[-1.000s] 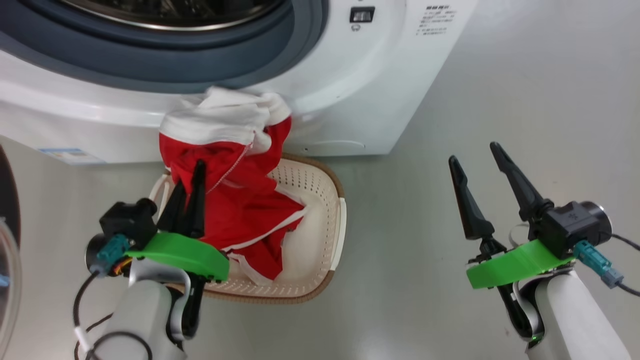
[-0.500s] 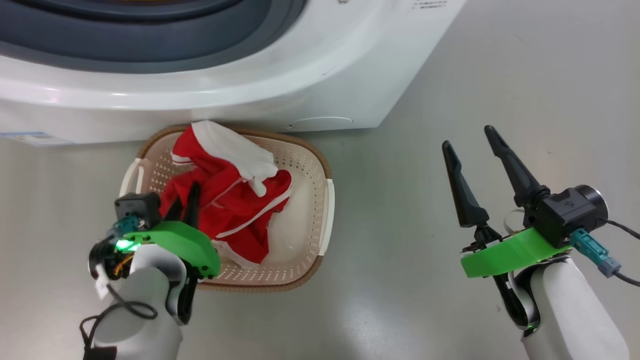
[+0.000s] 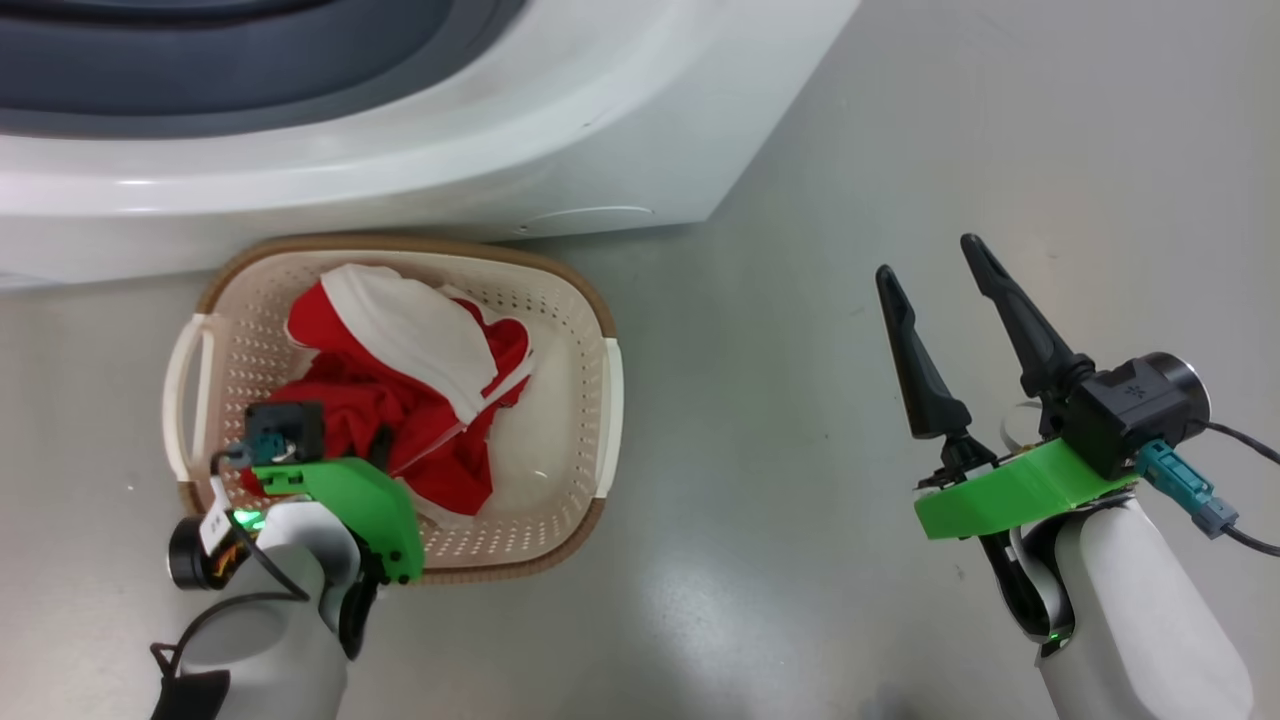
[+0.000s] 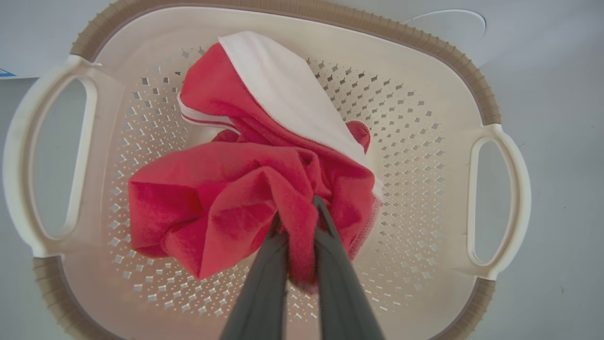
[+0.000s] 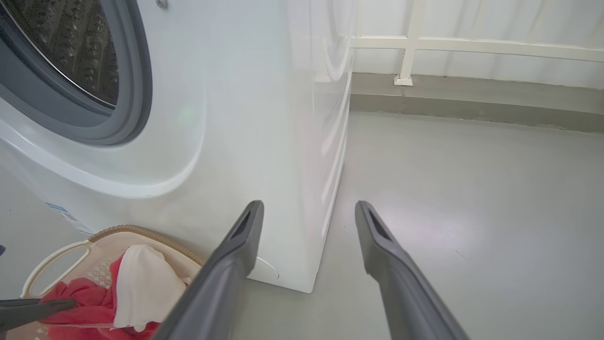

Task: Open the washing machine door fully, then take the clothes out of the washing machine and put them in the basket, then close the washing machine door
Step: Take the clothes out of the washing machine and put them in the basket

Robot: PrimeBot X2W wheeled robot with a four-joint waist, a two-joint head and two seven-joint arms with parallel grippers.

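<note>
At your left, the left tool (image 4: pixel 297 212) is clenched on a fold of the clothes (image 3: pixel 400 400), its two dark fingers pinching red fabric low inside the basket (image 3: pixel 560 275). A second ago that bundle hung from the same tool above the basket, its white top draped against the front of the washing machine (image 3: pixel 400 190). Now it lies gathered on the basket's floor, white cloth uppermost toward the machine, and nothing hangs over the rim. Your head camera has tipped down meanwhile: the grey gasket has slid to the top edge of its view, and the basket sits further left in it.

The basket stands on the floor (image 3: pixel 800 400) just in front of the machine's base. In the right wrist view the drum opening is seen uncovered, with its grey ring and steel drum.

At your right, the right tool (image 3: pixel 928 260) hangs released, fingers spread apart over bare floor, well clear of the basket, as it was a second ago.

Count: one washing machine, one basket with two side handles, one bundle of clothes in red and white (the number of garments cannot be told), and two tools.
</note>
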